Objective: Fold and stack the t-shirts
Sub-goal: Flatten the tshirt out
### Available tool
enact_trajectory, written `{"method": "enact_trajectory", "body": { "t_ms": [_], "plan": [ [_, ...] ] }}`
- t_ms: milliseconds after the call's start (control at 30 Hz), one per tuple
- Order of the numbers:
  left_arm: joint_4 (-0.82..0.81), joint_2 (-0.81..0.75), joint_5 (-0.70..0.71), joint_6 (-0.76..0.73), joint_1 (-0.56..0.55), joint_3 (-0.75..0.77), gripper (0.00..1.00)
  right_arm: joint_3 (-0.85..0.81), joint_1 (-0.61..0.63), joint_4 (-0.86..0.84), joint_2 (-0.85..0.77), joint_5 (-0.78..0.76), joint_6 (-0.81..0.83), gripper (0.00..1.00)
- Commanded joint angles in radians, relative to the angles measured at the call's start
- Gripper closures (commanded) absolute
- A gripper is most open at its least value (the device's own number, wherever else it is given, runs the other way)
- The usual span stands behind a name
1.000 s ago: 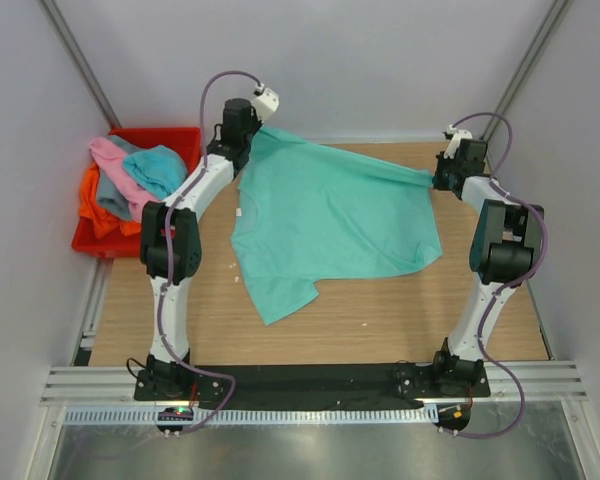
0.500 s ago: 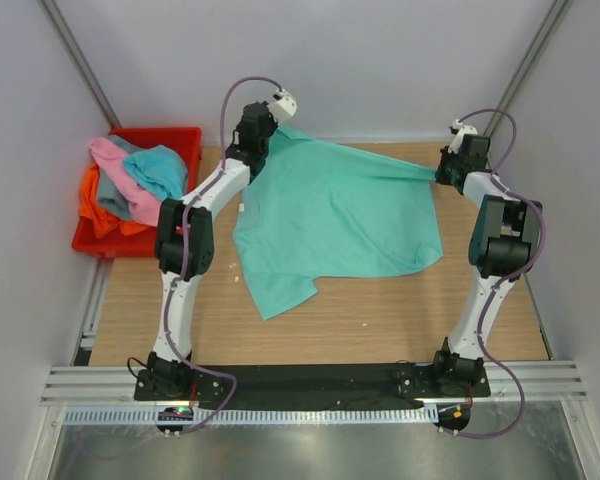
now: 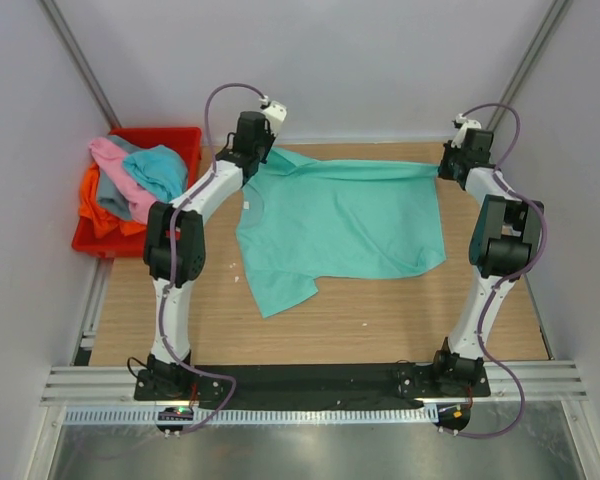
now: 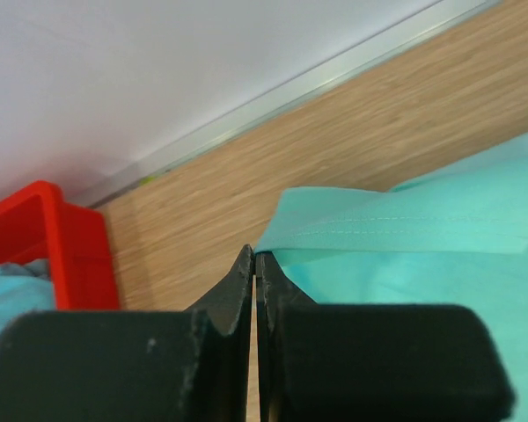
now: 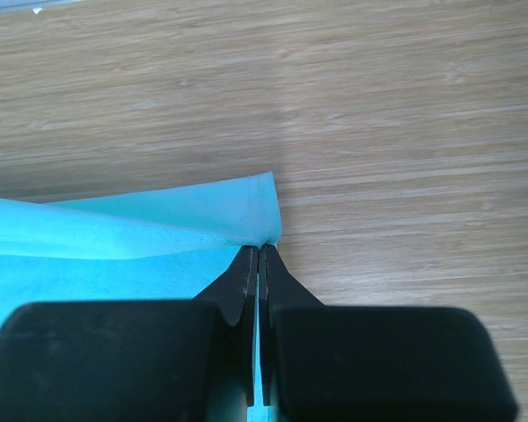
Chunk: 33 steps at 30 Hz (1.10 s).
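The soft mint green short-sleeved t-shirt (image 3: 340, 225) lies spread on the wooden tabletop (image 3: 380, 310) just right of the red plastic bin (image 3: 185, 135), its far edge drawn taut. The left end effector (image 4: 253, 259), at the corner nearest the bin, has its fingers pressed together on the hem. The right end effector (image 5: 261, 251), at the corner farthest from the bin, is likewise clamped on cloth. I'd judge this is flattening before the first fold, and next that edge wants laying down smooth. From above the arms hide both pinch points, and how much cloth the left fingers hold is unclear.
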State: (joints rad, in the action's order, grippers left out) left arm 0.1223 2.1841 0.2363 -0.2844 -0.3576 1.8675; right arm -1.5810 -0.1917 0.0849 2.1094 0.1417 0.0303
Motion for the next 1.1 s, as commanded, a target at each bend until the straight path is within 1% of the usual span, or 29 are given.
{"method": "enact_trajectory", "body": {
  "t_ms": [0,167,267,400,500,700,800,833,900,967,1067],
  "plan": [
    [0.077,-0.066,-0.147,0.122,0.005,0.025,1.00,-0.060,0.006,0.001,-0.058,0.005,-0.009,0.99],
    [0.160,-0.027,-0.232,0.168,0.006,0.073,1.00,-0.079,0.014,0.019,-0.061,0.018,-0.015,0.99],
    [0.172,-0.014,-0.232,0.185,0.008,0.094,1.00,-0.096,0.017,0.019,-0.058,0.015,-0.018,0.99],
    [0.191,0.023,-0.221,0.200,0.020,0.171,1.00,-0.114,0.017,0.000,-0.051,0.012,-0.027,0.99],
    [0.201,0.057,-0.216,0.197,0.035,0.216,1.00,-0.166,0.020,0.013,-0.005,0.013,-0.029,0.99],
    [0.241,0.118,-0.209,0.197,0.060,0.360,1.00,-0.290,0.021,0.038,0.073,0.013,-0.067,0.99],
    [0.249,0.132,-0.233,0.212,0.080,0.390,1.00,-0.335,0.024,0.045,0.104,0.009,-0.069,0.99],
    [0.252,0.144,-0.283,0.227,0.085,0.397,1.00,-0.367,0.024,0.052,0.116,0.007,-0.069,0.99],
    [0.255,0.157,-0.321,0.263,0.092,0.406,1.00,-0.405,0.029,0.090,0.145,0.006,-0.066,0.99],
    [0.251,0.181,-0.302,0.258,0.094,0.410,1.00,-0.424,0.029,0.092,0.165,0.004,-0.072,0.99],
    [0.241,0.221,-0.262,0.232,0.095,0.462,1.00,-0.419,0.034,0.075,0.172,-0.008,-0.072,0.99]
  ]
}}
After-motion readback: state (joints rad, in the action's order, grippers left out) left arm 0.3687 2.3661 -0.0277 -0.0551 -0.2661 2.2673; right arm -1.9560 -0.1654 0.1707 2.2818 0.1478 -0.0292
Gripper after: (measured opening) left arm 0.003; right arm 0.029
